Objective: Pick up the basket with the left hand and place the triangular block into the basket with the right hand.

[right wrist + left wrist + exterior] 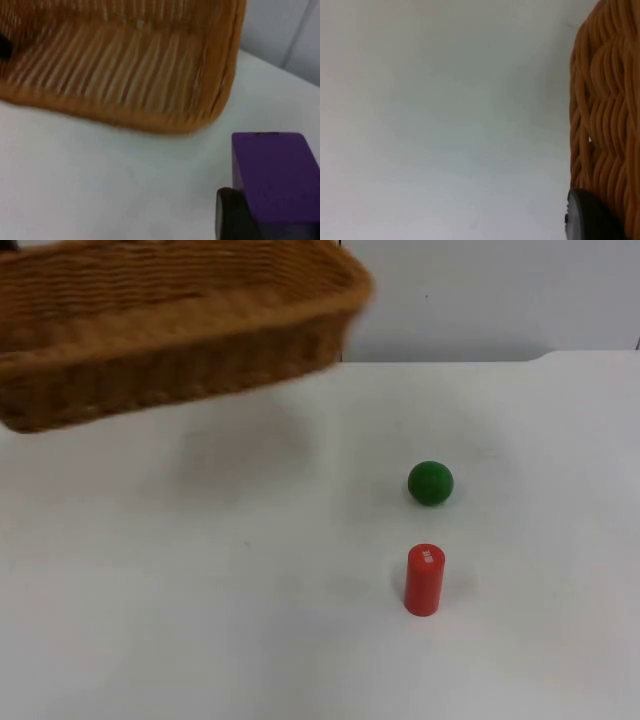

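Note:
The woven brown basket (pixel 170 330) hangs tilted above the table's far left and looks blurred by motion. In the left wrist view its wall (pixel 607 100) stands right against a black fingertip (pixel 587 217) of my left gripper (pixel 610 220), which is shut on the basket's rim. My right gripper (pixel 280 220) is shut on a purple block (pixel 275 175), with one black fingertip (pixel 235 215) beside it. The block shows flat faces; its full shape is hidden. The right wrist view looks into the basket's open inside (pixel 125 65), just ahead of the block.
A green ball (pixel 430 483) lies right of the table's middle. A red cylinder (pixel 424 580) stands upright a little nearer than the ball. The grey partition wall (pixel 490 300) closes the far side of the white table (pixel 200 590).

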Robot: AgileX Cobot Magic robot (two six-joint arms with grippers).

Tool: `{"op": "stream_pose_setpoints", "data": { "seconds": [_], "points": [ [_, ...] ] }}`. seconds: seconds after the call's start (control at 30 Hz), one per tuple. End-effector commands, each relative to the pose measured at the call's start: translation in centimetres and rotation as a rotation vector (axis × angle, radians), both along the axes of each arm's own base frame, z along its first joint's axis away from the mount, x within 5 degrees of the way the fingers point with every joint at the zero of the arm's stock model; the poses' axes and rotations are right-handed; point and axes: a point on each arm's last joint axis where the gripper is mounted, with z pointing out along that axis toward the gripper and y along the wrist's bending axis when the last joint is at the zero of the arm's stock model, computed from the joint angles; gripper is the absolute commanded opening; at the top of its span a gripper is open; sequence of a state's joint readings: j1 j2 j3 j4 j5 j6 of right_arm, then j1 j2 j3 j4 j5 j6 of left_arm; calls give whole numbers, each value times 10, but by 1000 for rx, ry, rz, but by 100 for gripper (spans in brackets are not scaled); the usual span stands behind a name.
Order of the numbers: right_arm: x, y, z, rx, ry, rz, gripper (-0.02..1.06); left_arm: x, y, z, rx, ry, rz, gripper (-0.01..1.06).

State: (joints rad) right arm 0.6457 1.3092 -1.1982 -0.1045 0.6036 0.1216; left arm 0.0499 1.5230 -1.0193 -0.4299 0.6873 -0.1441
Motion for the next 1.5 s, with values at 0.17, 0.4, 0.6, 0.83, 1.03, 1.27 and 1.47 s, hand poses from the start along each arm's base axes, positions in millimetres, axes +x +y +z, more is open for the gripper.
{"op": "stream_pose_setpoints", "data": {
  "seconds": [0.17, 0.4, 0.6, 0.83, 1.03, 1.27, 1.47],
  "points": [
    [-12, -28, 15, -43, -23, -60, 0, -7, -66, 4, -29, -33, -194, 1],
    [-14, -30, 17, -29, -22, -69, 0, -18, -120, 8, -71, -90, -280, 1],
    [-5, -23, 7, -48, 6, -65, 0, -20, -133, -1, -94, -47, -295, 1],
    [22, -3, -27, -88, 68, -56, 0, -19, -134, -10, -86, -4, -303, 1],
    [33, 24, -64, -169, 147, 10, 0, -18, -134, -11, -81, -14, -300, 1],
    [39, 47, -92, -185, 185, 42, 0, -18, -134, -11, -73, -12, -306, 1],
    [41, 48, -94, -168, 184, 27, 0, -18, -133, -11, -71, -10, -308, 1]
  ]
}}
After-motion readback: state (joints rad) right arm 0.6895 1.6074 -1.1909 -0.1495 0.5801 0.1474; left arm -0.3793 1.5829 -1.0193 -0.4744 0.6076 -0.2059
